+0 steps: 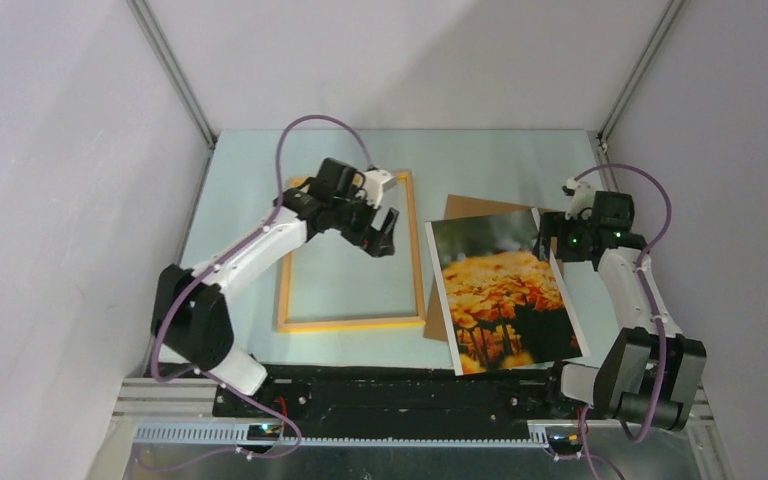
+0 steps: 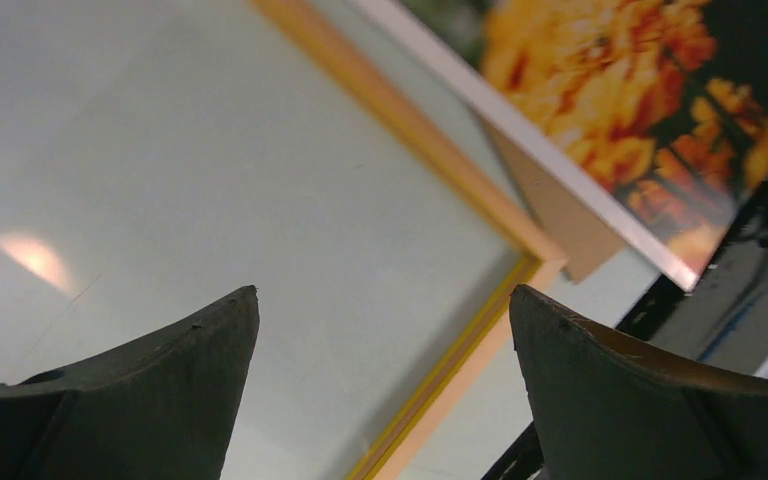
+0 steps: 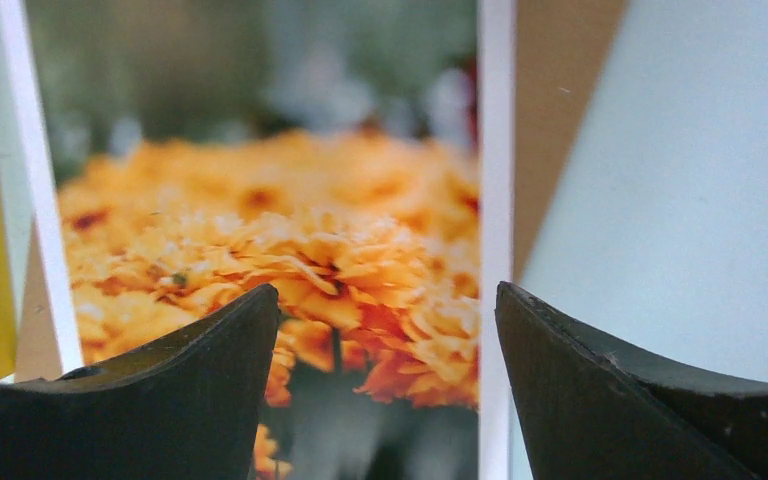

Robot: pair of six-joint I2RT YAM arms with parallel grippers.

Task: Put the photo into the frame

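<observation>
The photo lies nearest the arm bases, face up on the table, to the right of the frame and slightly askew. It covers most of a brown board, which peeks out at the far side and along the photo's left edge. The frame lies flat, with bare table inside it. The right gripper is over the photo's right edge, jaws well apart and holding nothing. Whether it touches the print I cannot tell. The left gripper hangs over the frame's far right part, also wide open and empty.
</observation>
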